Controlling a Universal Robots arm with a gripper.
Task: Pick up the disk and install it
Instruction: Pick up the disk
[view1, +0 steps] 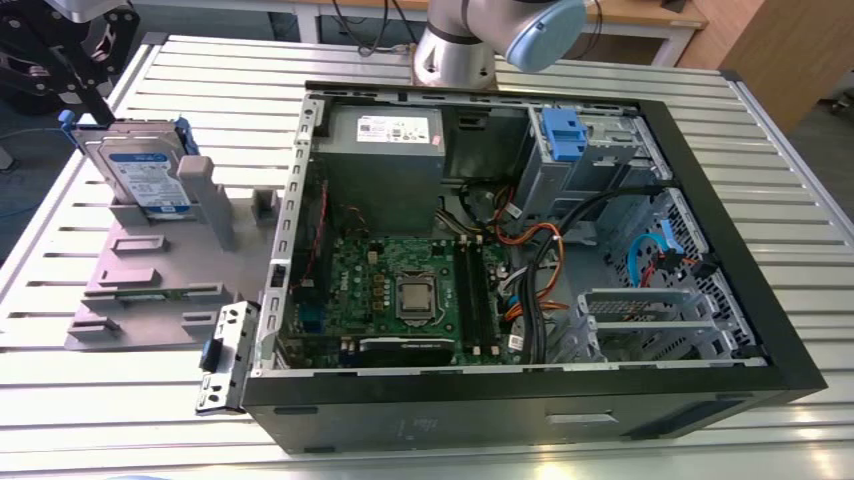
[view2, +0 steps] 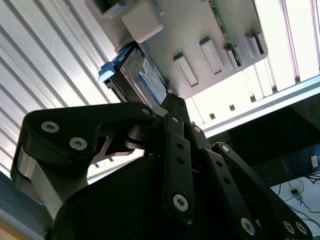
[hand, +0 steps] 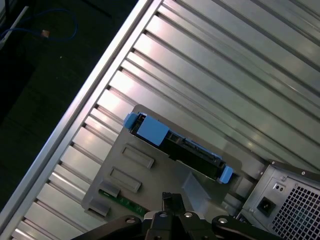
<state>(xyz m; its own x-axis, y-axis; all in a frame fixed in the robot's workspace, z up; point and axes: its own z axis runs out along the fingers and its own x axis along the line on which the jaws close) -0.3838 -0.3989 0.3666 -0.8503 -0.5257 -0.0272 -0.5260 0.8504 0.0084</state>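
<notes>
The disk (view1: 142, 176) stands on edge in a grey holder (view1: 147, 275) left of the open computer case in the exterior view; it is silver with a blue-and-white label and blue rails. My black gripper (view1: 96, 105) hangs just above the disk's top edge and slightly toward the exterior view's left, apart from it. Its fingertips look closed together with nothing between them. The disk (view2: 148, 80) shows beyond the gripper (view2: 169, 97) in the second wrist view. The first wrist view has the disk's edge (hand: 186, 150) between blue rail ends, past the gripper (hand: 173, 200).
The open computer case (view1: 747, 250) lies on the slatted metal table (view1: 200, 70), with a green circuit board (view1: 400, 285), a grey power supply box (view1: 384, 150), cables and a blue-fronted drive bay (view1: 563, 135) inside. A loose metal bracket (view1: 227, 355) lies by the case's near-left corner.
</notes>
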